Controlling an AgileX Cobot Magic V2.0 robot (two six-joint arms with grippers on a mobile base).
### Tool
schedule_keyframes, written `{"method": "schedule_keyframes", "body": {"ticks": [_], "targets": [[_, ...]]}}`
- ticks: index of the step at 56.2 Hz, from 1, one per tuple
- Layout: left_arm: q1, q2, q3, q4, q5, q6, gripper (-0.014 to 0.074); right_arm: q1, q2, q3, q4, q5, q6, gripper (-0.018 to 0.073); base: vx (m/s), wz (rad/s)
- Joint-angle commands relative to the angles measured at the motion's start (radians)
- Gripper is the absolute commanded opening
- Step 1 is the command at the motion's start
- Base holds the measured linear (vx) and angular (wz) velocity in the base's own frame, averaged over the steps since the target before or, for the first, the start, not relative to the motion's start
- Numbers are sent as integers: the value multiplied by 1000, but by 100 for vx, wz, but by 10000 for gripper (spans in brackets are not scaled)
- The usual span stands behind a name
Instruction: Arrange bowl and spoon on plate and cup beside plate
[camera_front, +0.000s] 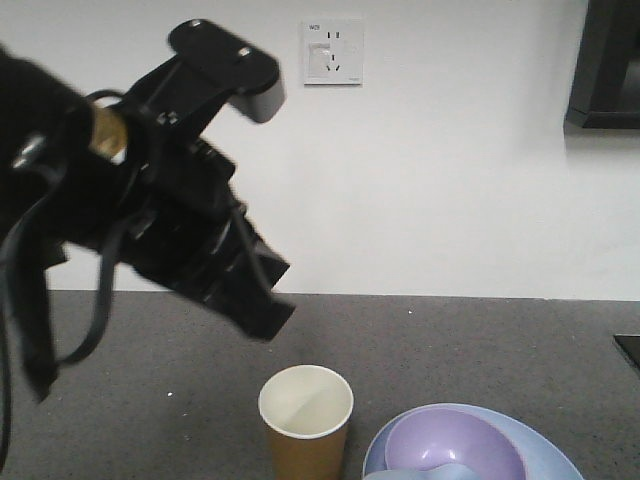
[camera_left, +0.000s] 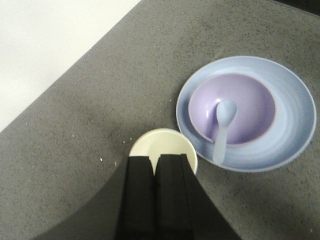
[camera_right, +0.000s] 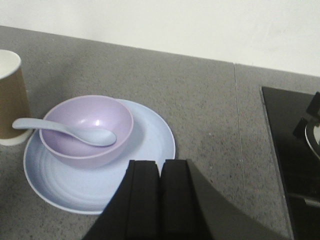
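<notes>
The cup (camera_left: 163, 150) stood on the bench (camera_left: 90, 100) at lower centre, just beside the plate (camera_left: 295, 115), which carried the bowl (camera_left: 250, 105) and spoon (camera_left: 222, 127). Both grippers, left (camera_left: 156, 162) high up and to the side of the cup and right (camera_right: 161, 167), were pressed together, empty.

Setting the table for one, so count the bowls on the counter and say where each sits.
1. The lavender bowl sits on the pale blue plate, with the spoon resting in it. The brown paper cup stands beside the plate. No other bowl shows in any view.
</notes>
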Motion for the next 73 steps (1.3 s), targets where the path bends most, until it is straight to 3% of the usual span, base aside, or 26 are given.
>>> {"method": "schedule_keyframes", "body": {"ticks": [1, 11, 16, 20, 32, 61, 64, 73], "targets": [[-1, -193, 233, 5, -248, -31, 0, 1, -17, -25, 49, -121, -56, -8, 0, 0], [-1, -524, 859, 5, -708, -174, 0, 1, -64, -22, 225, -184, -233, -7, 0, 0], [-1, -653, 1044, 4, -831, -247, 0, 1, -64, -22, 258, -207, -280, -7, 0, 0], [-1, -725, 1125, 5, -867, -276, 0, 1, -64, -22, 259, -228, -274, -7, 0, 0], [-1, -830, 1167, 5, -873, -281, 0, 1, -64, -22, 256, -239, -273, -9, 0, 0], [-1, -826, 1167, 10, -881, -281, 0, 1, -64, -22, 256, -239, -273, -8, 0, 0], [-1, -826, 1167, 36, -902, -280, 0, 1, -64, -22, 256, -239, -273, -8, 0, 0], [32, -834, 1212, 213, -1008, -286, 0, 1, -64, -22, 256, -239, -273, -8, 0, 0]]}}
